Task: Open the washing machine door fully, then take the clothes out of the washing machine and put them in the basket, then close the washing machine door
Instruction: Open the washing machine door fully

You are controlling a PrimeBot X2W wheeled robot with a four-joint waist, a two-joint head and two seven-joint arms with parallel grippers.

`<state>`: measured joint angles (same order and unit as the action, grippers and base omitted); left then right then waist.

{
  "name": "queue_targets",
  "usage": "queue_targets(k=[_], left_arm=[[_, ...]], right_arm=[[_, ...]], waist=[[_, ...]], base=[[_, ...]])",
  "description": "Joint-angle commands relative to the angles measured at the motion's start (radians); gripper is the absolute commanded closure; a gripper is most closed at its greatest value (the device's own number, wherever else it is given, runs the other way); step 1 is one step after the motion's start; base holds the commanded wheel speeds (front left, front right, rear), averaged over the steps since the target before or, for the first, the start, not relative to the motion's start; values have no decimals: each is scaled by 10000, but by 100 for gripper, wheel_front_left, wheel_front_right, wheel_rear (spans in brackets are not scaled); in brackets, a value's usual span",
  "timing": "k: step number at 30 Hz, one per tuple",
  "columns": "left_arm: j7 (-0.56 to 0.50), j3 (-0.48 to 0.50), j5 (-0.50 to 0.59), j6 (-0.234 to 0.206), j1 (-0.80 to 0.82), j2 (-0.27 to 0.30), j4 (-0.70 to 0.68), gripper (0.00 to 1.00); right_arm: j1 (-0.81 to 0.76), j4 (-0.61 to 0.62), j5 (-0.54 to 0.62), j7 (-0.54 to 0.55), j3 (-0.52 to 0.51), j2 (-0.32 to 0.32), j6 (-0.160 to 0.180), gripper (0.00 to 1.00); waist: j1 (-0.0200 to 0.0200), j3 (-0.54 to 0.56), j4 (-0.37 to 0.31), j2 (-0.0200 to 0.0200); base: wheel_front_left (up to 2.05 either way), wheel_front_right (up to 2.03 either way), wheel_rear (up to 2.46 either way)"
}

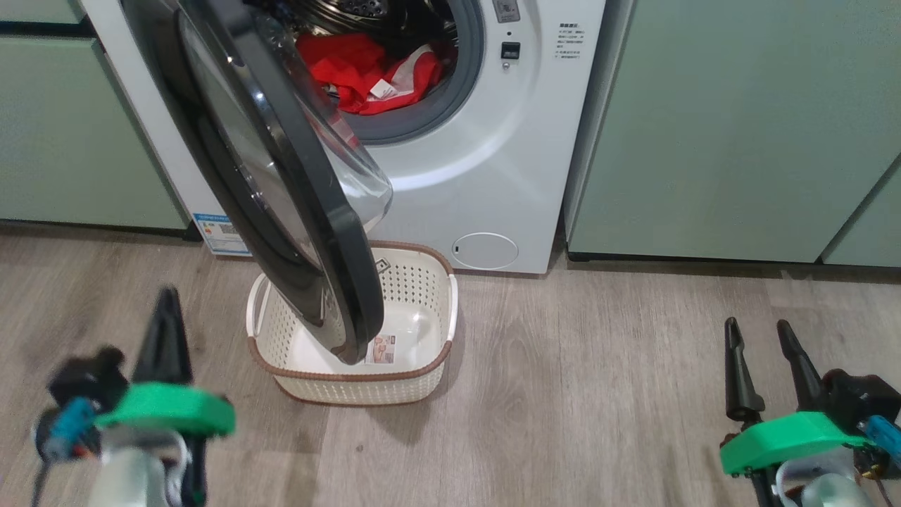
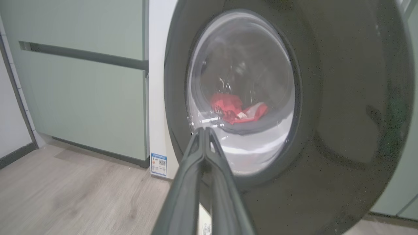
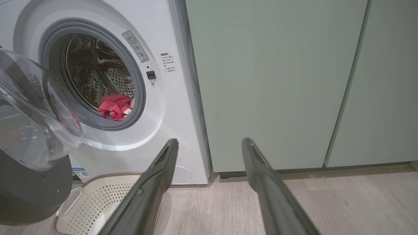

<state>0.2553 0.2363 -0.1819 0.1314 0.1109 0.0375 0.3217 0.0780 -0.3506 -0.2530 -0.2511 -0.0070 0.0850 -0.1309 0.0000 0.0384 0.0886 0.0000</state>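
Note:
The washing machine (image 1: 486, 162) (image 3: 169, 107) stands with its door (image 1: 281, 183) (image 2: 343, 114) (image 3: 29, 137) swung partly open over the basket (image 1: 422, 282) (image 3: 94, 202) on the floor. Red clothes (image 1: 359, 70) (image 2: 235, 109) (image 3: 114, 106) with a small white tag lie at the drum's mouth. My left gripper (image 1: 167, 299) (image 2: 205, 130) is shut with nothing in it, low at the left, short of the door's outer face. My right gripper (image 1: 759, 332) (image 3: 209, 145) stands open and empty at the lower right, over bare floor.
Pale green cabinets (image 1: 739, 127) (image 2: 85, 98) flank the washer on both sides. A small round white flap (image 1: 484, 251) sits low on the washer front. Wooden floor (image 1: 598, 394) stretches between me and the machine.

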Motion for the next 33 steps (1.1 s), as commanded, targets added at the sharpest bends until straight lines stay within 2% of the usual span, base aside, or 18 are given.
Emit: queue_targets(k=[1,4,7,13,19,23,27,33], left_arm=[[65,345,-48,-18,803,148,-515,100],[65,334,-179,-55,1333,137,-1287,100],[65,-225,-625,-53,1924,132,-2079,100],[-232,-2210,-734,-440,3025,130,-3613,100],[-1019,-4872,-1080,-858,3353,129,-4487,100],[-1215,-6534,-1092,-953,3029,129,-4225,100],[-1158,-7751,-1138,-944,2423,128,-3433,100],[-770,-8511,-1333,-1034,1694,131,-1587,100]], right_arm=[[168,322,121,-106,201,3,2,0],[166,319,122,-106,190,-5,2,0],[152,320,119,-106,164,-14,2,0],[138,282,130,-107,249,-16,2,0],[142,256,101,-107,356,-5,2,0],[169,258,81,-107,412,21,2,0],[174,277,66,-107,440,61,2,0],[157,280,61,-107,399,140,2,0]], waist=[[0,-3,7,0],[0,-7,41,0],[0,8,79,0],[0,55,101,0],[0,66,-23,0],[0,26,-153,0],[0,-4,-273,0],[0,-57,-374,0]], base=[[0,0,0],[0,0,0],[0,0,0],[0,0,0],[0,0,0],[0,0,0],[0,0,0],[0,0,0]])
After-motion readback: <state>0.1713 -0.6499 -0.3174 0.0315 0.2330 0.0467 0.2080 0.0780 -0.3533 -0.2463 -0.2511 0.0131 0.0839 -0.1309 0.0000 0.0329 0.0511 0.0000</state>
